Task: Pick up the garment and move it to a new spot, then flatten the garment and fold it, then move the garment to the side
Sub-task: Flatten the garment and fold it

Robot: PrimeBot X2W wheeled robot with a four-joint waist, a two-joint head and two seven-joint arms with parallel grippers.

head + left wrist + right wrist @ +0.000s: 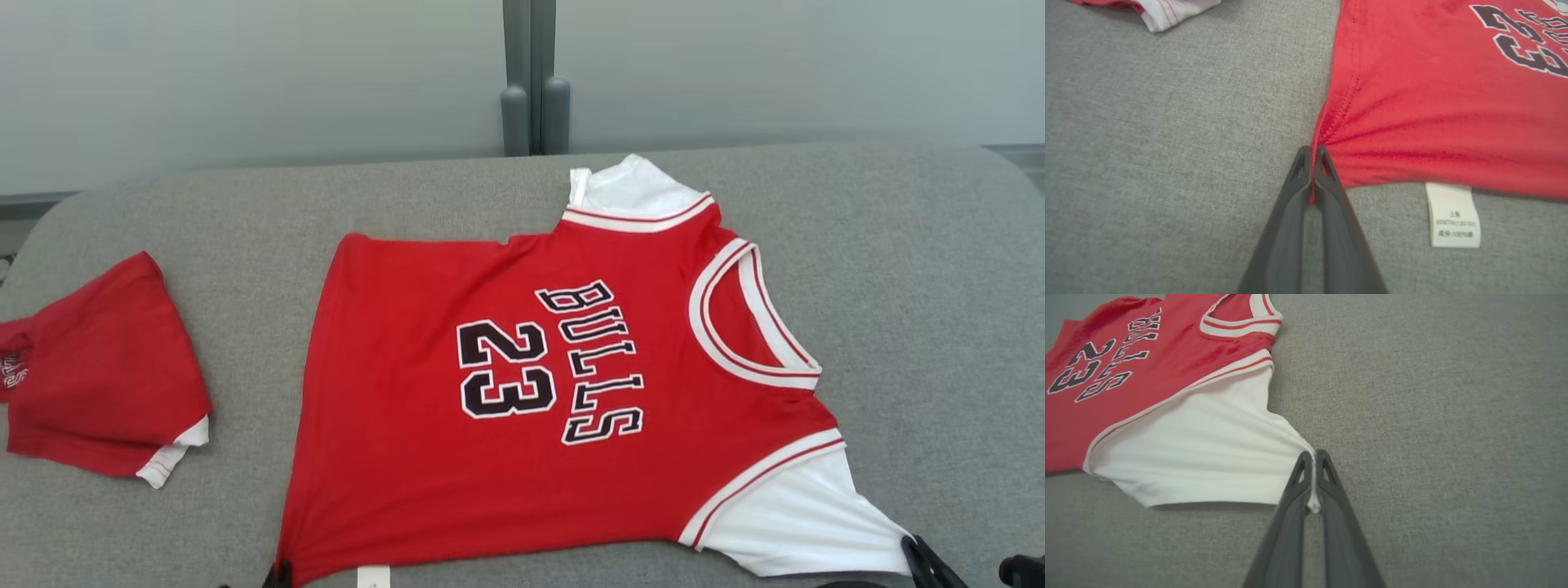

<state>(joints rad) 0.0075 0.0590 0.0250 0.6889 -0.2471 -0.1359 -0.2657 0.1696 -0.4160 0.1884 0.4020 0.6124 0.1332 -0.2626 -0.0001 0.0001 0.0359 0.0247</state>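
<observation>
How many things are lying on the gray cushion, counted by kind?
Red shirts: 2, the spread shirt and the bunched shirt
White labels: 1, the label hanging from the spread shirt's edge
Total: 3

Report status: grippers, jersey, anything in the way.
Both shut: left gripper on a hem corner of the jersey, right gripper on its white sleeve tip. Jersey spread front-up on grey cushion. Second red garment lies apart, leftward.
</observation>
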